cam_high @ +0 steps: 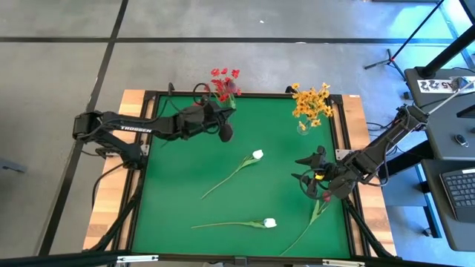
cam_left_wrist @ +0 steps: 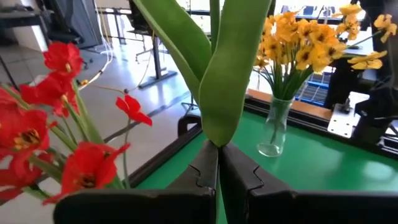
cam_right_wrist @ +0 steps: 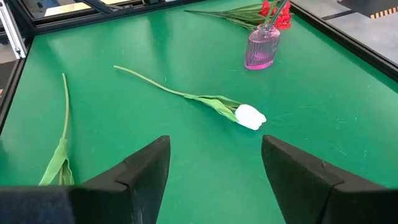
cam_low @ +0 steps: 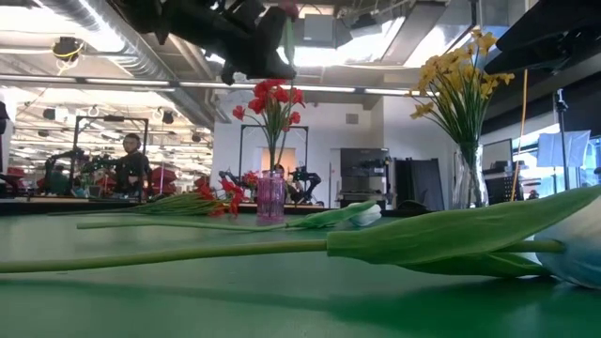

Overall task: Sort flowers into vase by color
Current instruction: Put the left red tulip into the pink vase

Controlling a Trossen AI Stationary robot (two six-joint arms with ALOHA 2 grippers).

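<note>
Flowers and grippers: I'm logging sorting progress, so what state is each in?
Left gripper, shut on green stem.
Green stem, clamped, leaves upright.
Right gripper, open, empty.
Upper white bud, lying loose on mat.
Lower white bud, lying loose on mat.
Maroon bud, lying by right gripper.
Yellow sprays, standing in clear vase.
Red sprays, standing in pink vase.

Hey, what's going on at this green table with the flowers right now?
Two robot arms are sorting artificial flowers by color. The left gripper is shut on a green stem beside the pink vase of red flowers. The right gripper hangs open over the mat near a maroon bud. Two white buds still lie loose. Yellow flowers fill a clear vase.
</note>
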